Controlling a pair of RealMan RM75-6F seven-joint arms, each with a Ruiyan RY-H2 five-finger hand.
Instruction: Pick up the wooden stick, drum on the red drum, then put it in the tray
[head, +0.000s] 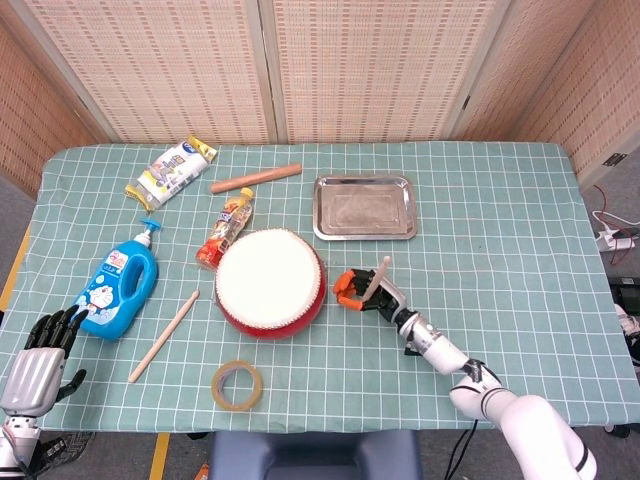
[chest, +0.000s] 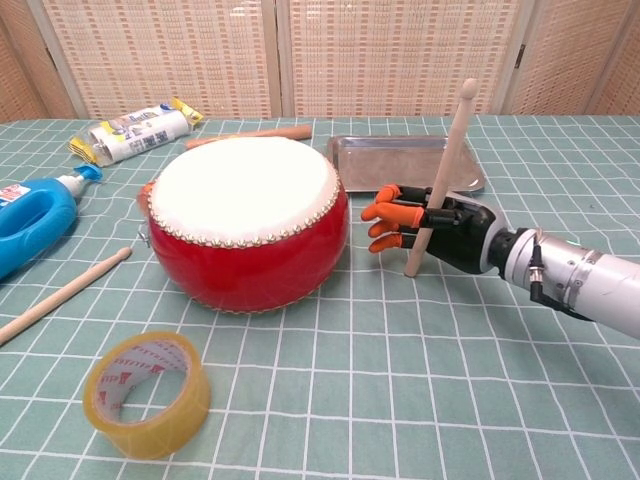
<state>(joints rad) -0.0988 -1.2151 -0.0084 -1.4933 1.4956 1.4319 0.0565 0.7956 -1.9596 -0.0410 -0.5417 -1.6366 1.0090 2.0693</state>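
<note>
My right hand (head: 368, 294) (chest: 440, 235) holds a wooden stick (chest: 445, 165) (head: 377, 277) nearly upright, just right of the red drum (head: 270, 283) (chest: 250, 220) with its white skin. Its orange fingertips (chest: 385, 213) point toward the drum's side, a small gap away. The metal tray (head: 364, 207) (chest: 405, 158) lies behind the hand, bare. A second wooden stick (head: 164, 336) (chest: 62, 295) lies flat on the cloth left of the drum. My left hand (head: 40, 350) hovers at the table's front left corner, holding nothing, fingers loosely curled.
A blue soap bottle (head: 120, 286), a small drink bottle (head: 226, 228), a snack packet (head: 172, 171) and a wooden rolling pin (head: 256, 178) lie left and behind the drum. A tape roll (head: 237, 385) (chest: 148, 393) sits in front.
</note>
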